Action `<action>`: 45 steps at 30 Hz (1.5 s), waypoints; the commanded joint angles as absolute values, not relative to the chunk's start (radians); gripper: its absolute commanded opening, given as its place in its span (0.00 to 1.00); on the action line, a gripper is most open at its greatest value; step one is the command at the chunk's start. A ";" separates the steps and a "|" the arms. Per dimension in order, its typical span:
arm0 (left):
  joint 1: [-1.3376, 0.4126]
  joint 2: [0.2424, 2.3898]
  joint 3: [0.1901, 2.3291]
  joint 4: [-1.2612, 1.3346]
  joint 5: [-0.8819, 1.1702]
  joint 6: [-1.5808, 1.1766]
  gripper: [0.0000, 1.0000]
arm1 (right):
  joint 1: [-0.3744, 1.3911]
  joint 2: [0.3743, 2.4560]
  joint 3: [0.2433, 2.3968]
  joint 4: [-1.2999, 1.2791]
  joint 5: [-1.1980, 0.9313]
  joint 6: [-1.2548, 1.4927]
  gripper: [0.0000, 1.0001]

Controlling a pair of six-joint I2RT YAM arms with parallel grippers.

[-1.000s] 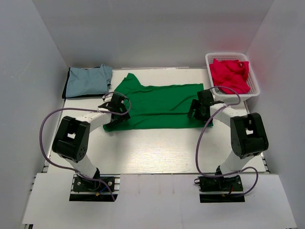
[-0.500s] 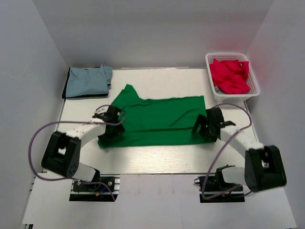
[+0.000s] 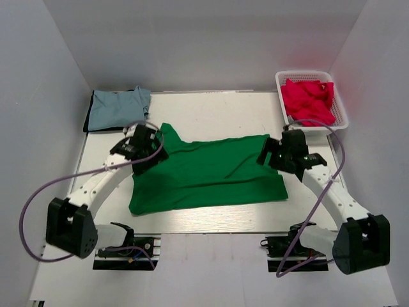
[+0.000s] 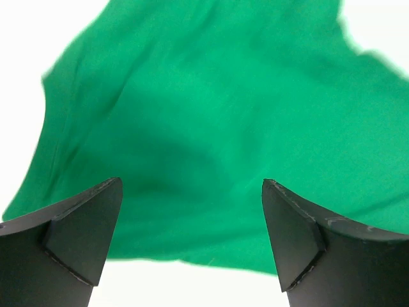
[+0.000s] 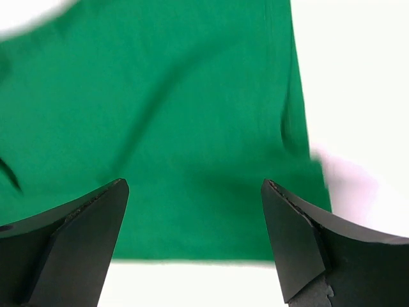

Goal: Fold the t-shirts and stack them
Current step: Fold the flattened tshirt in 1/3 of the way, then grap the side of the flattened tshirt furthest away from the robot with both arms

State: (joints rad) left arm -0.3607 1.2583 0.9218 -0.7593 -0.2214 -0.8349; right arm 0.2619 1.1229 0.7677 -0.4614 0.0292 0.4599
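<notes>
White walls all round and a white desk (image 3: 211, 109) below. In the middle, folded in half lengthwise: the green t-shirt (image 3: 204, 173), a bit wrinkled, laid wide to make further folding easy. Up above its far left corner, by the sleeve: the left hand (image 3: 146, 152), fingers wide apart, holding nothing. Same for the right hand (image 3: 276, 153) over the far right corner, wide open and empty (only green cloth between the black fingers in both wrist views). One hand at each end, most likely to pinch two corners at once and fold evenly. Neatly folded at the far left corner of the desk: the grey-blue t-shirt (image 3: 118, 107), probably the start of the stack. Crumpled in the white basket (image 3: 340, 117) at the far right: the red t-shirts (image 3: 307, 101), kept out of the way until needed.
</notes>
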 commanded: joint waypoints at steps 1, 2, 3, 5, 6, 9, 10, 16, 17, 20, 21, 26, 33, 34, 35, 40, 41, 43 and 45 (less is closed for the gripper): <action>-0.351 1.406 1.110 -0.689 -0.360 -0.770 1.00 | 0.259 1.225 0.871 -0.333 0.106 0.469 0.90; -0.342 1.498 1.146 -0.658 -0.406 -0.758 1.00 | 0.256 1.248 0.918 -0.325 0.116 0.472 0.90; -0.342 1.499 1.187 -0.658 -0.429 -0.758 1.00 | 0.255 1.271 0.936 -0.322 0.118 0.472 0.90; -0.331 1.659 1.342 -0.672 -0.463 -0.727 1.00 | 0.253 1.357 0.994 -0.317 0.133 0.469 0.90; -0.331 1.713 1.394 -0.689 -0.475 -0.727 1.00 | 0.255 1.383 1.030 -0.330 0.140 0.460 0.90; -0.305 1.896 1.561 -0.698 -0.476 -0.701 1.00 | 0.250 1.495 1.110 -0.357 0.167 0.453 0.90; -0.290 1.932 1.625 -0.675 -0.460 -0.662 1.00 | 0.247 1.528 1.136 -0.360 0.167 0.449 0.90; -0.267 2.166 1.839 -0.597 -0.394 -0.513 0.94 | 0.236 1.650 1.235 -0.400 0.190 0.436 0.90; -0.267 2.184 1.856 -0.562 -0.382 -0.447 0.94 | 0.235 1.667 1.238 -0.399 0.196 0.440 0.90; -0.267 2.273 1.969 -0.601 -0.413 -0.410 0.84 | 0.233 1.681 1.241 -0.397 0.241 0.445 0.90; -0.276 2.292 1.986 -0.617 -0.425 -0.410 0.81 | 0.233 1.683 1.239 -0.396 0.255 0.445 0.90; -0.276 2.332 1.944 -0.643 -0.413 -0.405 0.73 | 0.230 1.707 1.253 -0.408 0.296 0.451 0.90; -0.276 2.356 1.904 -0.627 -0.368 -0.434 0.49 | 0.229 1.750 1.287 -0.420 0.327 0.460 0.90; -0.276 2.365 1.904 -0.627 -0.359 -0.434 0.37 | 0.227 1.758 1.290 -0.432 0.336 0.462 0.90; -0.276 2.365 1.893 -0.627 -0.359 -0.434 0.33 | 0.229 1.769 1.296 -0.434 0.359 0.466 0.90; -0.276 2.356 1.850 -0.618 -0.377 -0.443 0.00 | 0.224 1.801 1.315 -0.411 0.374 0.485 0.90; -0.276 2.356 1.850 -0.618 -0.391 -0.443 0.00 | 0.225 1.807 1.321 -0.405 0.368 0.482 0.90; -0.276 2.346 1.862 -0.609 -0.400 -0.443 0.00 | 0.224 1.833 1.359 -0.394 0.365 0.494 0.90; -0.276 2.336 1.871 -0.600 -0.400 -0.430 0.00 | 0.225 1.877 1.387 -0.391 0.351 0.500 0.90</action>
